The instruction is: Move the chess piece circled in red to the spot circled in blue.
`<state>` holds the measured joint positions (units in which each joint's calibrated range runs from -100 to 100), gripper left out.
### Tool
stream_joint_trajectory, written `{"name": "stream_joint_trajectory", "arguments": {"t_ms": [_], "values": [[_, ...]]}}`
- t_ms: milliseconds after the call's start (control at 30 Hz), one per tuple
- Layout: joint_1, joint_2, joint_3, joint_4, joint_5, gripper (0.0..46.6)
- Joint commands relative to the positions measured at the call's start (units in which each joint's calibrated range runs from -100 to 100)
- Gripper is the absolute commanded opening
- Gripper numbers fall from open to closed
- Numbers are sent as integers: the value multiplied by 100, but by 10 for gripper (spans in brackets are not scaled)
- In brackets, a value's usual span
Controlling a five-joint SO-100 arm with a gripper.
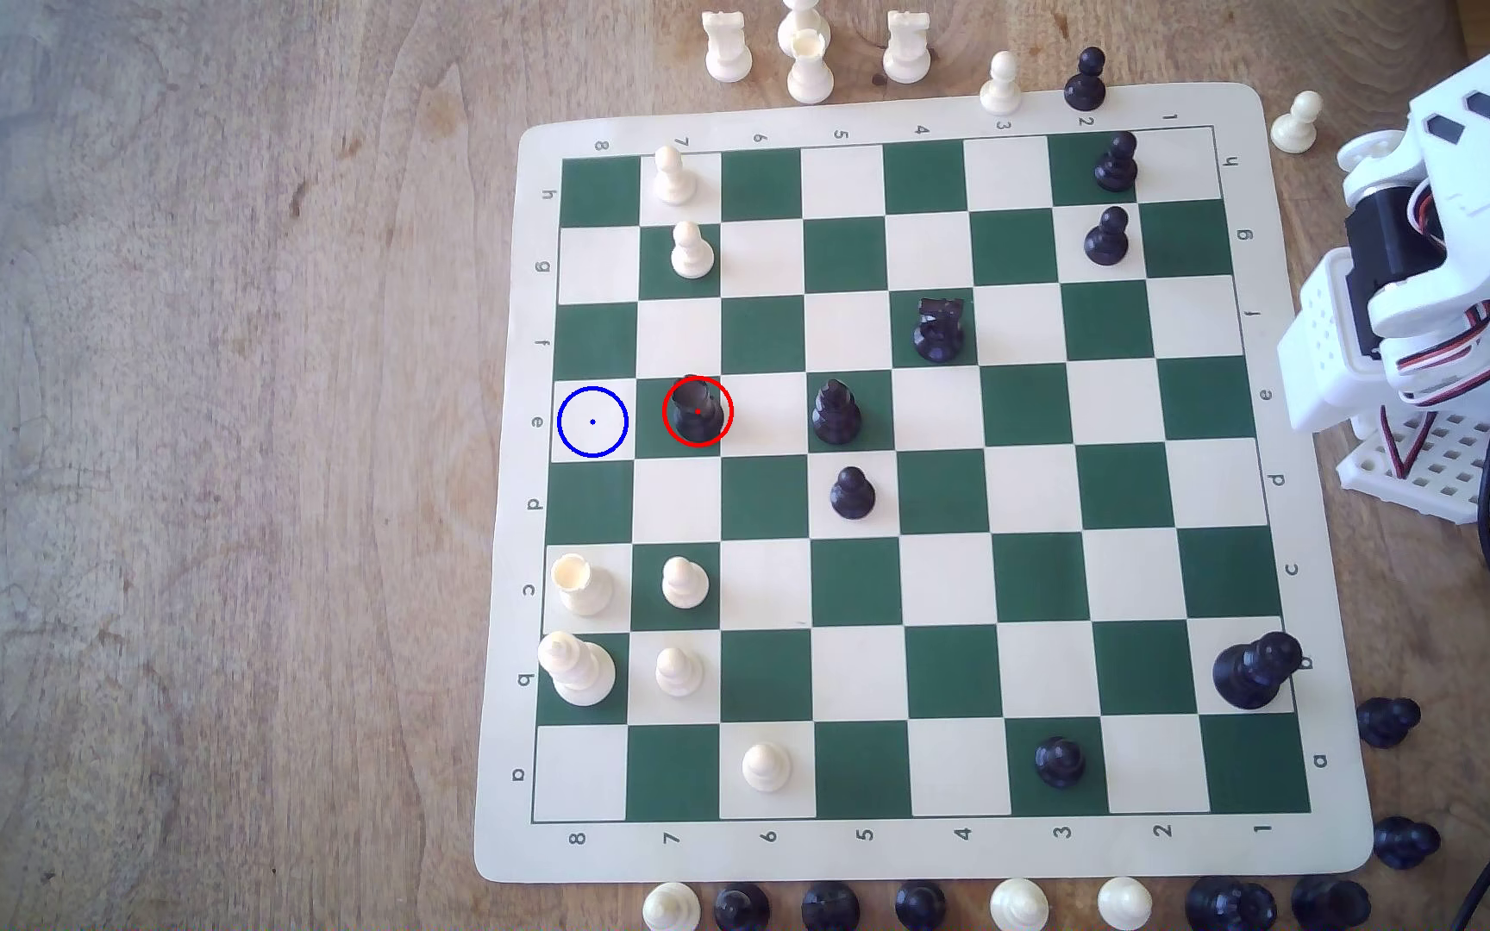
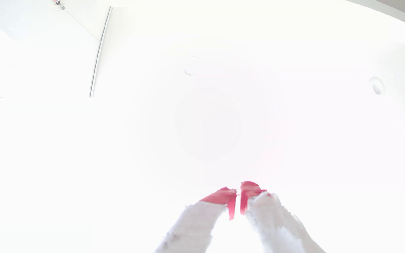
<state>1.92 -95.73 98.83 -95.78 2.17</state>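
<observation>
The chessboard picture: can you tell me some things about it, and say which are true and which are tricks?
1. The black rook in the red ring stands on a green square. True.
2. The blue ring holds a white pawn. False: that cream square is bare.
3. The blue ring is right beside the rook's square, toward the exterior view's left. True.
4. The gripper is holding the rook. False: its red-tipped fingers are nearly together with nothing between them.

Green-cream chessboard [image 1: 947,859] on wooden table [image 1: 186,448]; white pawns [image 1: 688,251] at exterior view's left, black pawns [image 1: 1109,237] far right.
</observation>
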Motion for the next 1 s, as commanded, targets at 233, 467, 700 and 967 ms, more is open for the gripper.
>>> {"name": "stream_joint_trajectory", "arguments": {"t_ms": [233, 467, 700, 967], "values": [[39, -11, 117, 389, 127, 2], [109, -11, -73, 2657, 127, 2], [141, -11, -1242, 7129, 93, 2], [383, -3, -2095, 9971, 78, 2]]}}
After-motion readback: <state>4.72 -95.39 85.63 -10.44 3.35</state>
